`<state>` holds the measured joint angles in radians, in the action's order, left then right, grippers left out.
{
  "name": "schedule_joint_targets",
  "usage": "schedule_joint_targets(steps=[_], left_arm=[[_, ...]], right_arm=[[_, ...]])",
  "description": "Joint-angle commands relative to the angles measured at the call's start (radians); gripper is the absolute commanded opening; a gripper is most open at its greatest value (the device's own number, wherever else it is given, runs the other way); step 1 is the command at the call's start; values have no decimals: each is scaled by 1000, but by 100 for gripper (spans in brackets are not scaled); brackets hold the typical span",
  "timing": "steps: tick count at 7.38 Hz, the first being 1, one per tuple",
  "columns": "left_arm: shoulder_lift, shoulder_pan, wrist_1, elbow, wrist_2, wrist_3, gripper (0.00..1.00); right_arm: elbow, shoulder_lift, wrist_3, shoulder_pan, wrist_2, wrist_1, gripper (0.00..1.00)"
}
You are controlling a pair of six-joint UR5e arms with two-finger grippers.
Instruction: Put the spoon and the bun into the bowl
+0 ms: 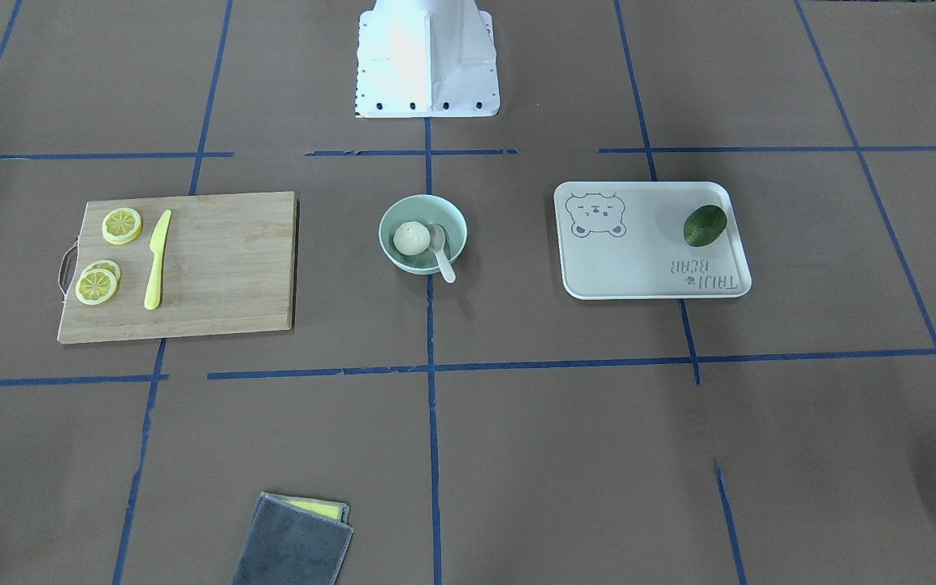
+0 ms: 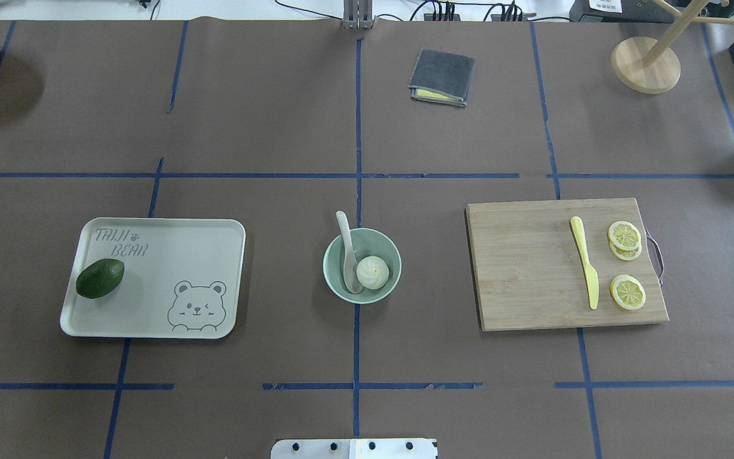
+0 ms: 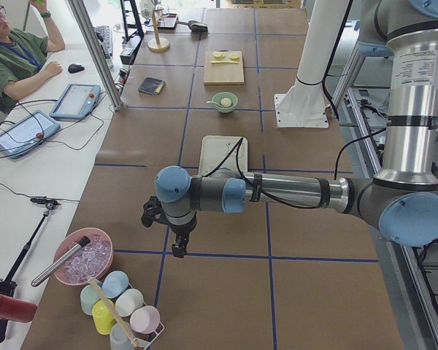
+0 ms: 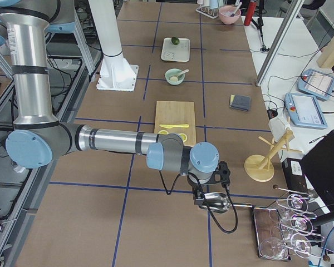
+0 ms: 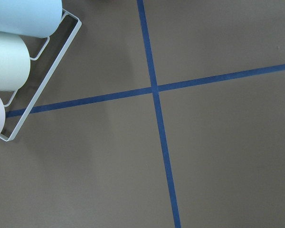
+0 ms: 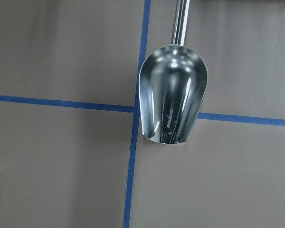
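Note:
The pale mint-green bowl [image 2: 387, 246] stands at the table's middle and shows in the front view [image 1: 391, 218] too. The white bun [image 2: 372, 272] [image 1: 411, 239] lies inside it. The white spoon [image 2: 345, 245] [image 1: 442, 253] rests with its scoop in the bowl beside the bun and its handle sticking out over the rim. My left gripper [image 3: 179, 248] hangs over the table's left end, far from the bowl. My right gripper [image 4: 203, 197] hangs over the right end. Both show only in the side views, so I cannot tell whether they are open or shut.
A white bear tray [image 2: 169, 255] holds a dark green fruit [image 2: 100, 278]. A wooden board [image 2: 526, 268] carries a yellow knife [image 2: 585, 261] and lemon slices [image 2: 627, 292]. A grey cloth [image 2: 441, 76] lies farther out. A metal scoop [image 6: 173, 99] lies under my right wrist, and a cup rack [image 5: 19, 71] by my left.

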<state>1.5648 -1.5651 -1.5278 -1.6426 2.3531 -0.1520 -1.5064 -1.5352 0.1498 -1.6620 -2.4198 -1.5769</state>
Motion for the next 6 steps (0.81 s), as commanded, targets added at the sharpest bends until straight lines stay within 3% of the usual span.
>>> schedule_joint_targets(steps=[1, 6], left_arm=[[0, 0, 0, 1, 0, 2, 100], [0, 0, 0, 0, -2, 2, 100]], right_arm=[[-1, -20, -71, -1, 1, 24, 100], [-1, -10, -75, 1, -7, 24, 100]])
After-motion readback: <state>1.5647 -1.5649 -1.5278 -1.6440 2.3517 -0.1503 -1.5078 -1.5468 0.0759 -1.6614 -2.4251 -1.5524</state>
